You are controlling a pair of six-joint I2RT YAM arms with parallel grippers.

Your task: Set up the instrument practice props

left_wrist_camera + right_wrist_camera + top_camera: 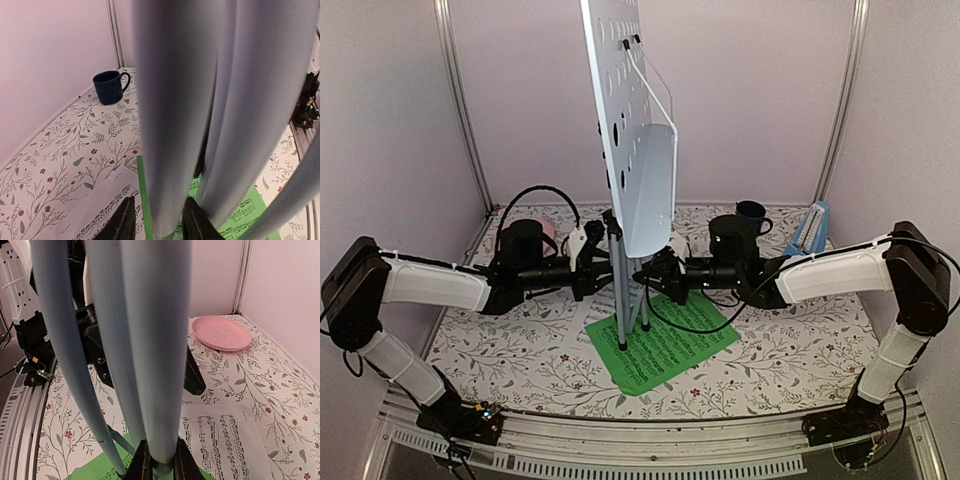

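Note:
The pale grey perforated music stand [635,130] stands upright mid-table on its silver tripod [617,290], feet on a green sheet-music page [670,345]. My right gripper [645,270] comes in from the right and is shut on a tripod tube [155,355], fingers pressed to both sides. My left gripper [603,262] straddles another tube [170,125] from the left. Its right finger touches the tube; a narrow gap shows at the left finger [124,220]. A white music page [225,440] lies beside the green one. The light-blue metronome [812,230] stands at the back right.
A dark blue mug [752,214] sits at the back, right of the stand. A pink plate [221,333] lies at the back left, mostly hidden behind my left arm in the top view. Pale walls and metal corner posts close in the floral table [520,350].

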